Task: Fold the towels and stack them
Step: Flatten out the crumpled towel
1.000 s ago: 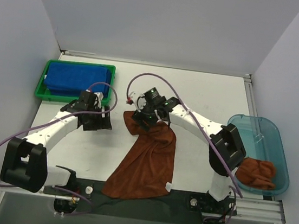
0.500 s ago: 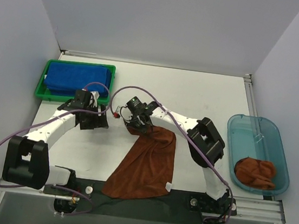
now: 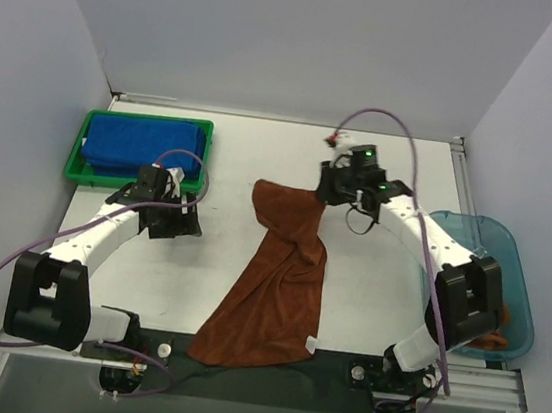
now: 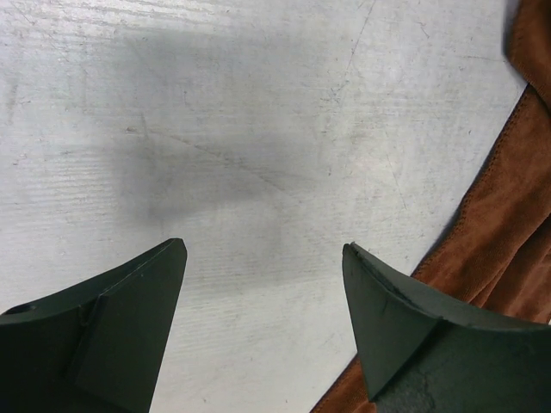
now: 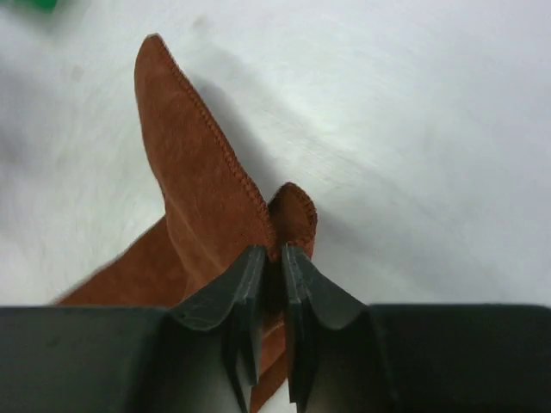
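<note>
Right end effector [image 5: 274,256] now farther right, rust-brown towel [image 3: 276,287] corner between jaws.

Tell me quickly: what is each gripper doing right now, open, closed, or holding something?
Left gripper: open, holding nothing.
Right gripper: fingers closed on an edge of the rust-brown towel.

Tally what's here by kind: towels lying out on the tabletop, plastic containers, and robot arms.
Towels on the tabletop: 1, the brown towel
Plastic containers: 2, green tray and teal bin
Robot arms: 2, left arm and right arm
Total: 5
</note>
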Robot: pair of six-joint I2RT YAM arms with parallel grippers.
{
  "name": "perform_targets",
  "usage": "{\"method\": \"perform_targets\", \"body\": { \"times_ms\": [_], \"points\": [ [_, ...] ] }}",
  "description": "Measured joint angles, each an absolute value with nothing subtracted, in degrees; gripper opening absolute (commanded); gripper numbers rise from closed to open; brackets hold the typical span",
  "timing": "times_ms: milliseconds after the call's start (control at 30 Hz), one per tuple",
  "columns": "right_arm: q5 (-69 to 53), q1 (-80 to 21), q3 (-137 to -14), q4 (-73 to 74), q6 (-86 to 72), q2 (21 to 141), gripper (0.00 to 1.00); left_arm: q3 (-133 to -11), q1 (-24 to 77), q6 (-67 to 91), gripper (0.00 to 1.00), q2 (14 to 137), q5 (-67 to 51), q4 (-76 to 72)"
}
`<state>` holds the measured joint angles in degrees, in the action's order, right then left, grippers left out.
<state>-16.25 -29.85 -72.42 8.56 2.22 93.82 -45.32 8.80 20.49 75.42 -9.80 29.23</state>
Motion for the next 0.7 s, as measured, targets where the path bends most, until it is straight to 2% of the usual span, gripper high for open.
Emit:
{"method": "perform_targets", "body": {
  "times_ms": [133, 300, 467, 700],
  "points": [
    [-16.71, -16.38, -59.9, 0.86, -12.01, 90.54, 0.34, -44.91, 8.8, 20.51, 0.84, 75.16, -10.07, 29.06],
    [-15.29, -14.11, -50.83, 1.52, -21.12, 91.29, 0.51, -44.51, 8.88, 20.56, 0.84, 75.0, -11.31, 28.51],
    [-12.01, -15.09, -50.81, 2.85, -21.34, 87.85, 0.52, -43.86, 11.92, 22.02, 0.84, 74.59, -12.01, 27.05],
    [-9.52, -16.27, -51.16, 4.32, -20.82, 82.59, 0.5, -49.41, 26.06, 24.88, 0.77, 79.26, -10.0, 25.5]
  ]
}}
